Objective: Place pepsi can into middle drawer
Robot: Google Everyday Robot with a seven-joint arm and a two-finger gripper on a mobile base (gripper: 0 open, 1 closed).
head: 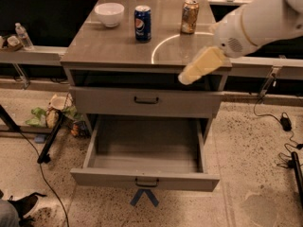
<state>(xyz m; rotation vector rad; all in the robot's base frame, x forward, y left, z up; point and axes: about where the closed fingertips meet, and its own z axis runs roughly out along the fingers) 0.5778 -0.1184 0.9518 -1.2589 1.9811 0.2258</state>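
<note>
The pepsi can [142, 23], dark blue with a round logo and a silver top, stands upright on the cabinet top [109, 46] near the middle. My gripper [202, 66], cream-coloured on a white arm, reaches in from the right. It hovers over the front right edge of the cabinet top, to the right of and nearer than the can, and is apart from it. Below the top is a dark open gap. Under that is a drawer with a closed front and a handle [146, 100]. The lowest drawer [147, 178] is pulled out and holds nothing.
A white bowl [109, 13] stands left of the can and a gold-tan can [190, 16] to its right. A water bottle [23, 36] stands on the left ledge. A black stand leg [49, 141], bags and cables lie on the floor at both sides.
</note>
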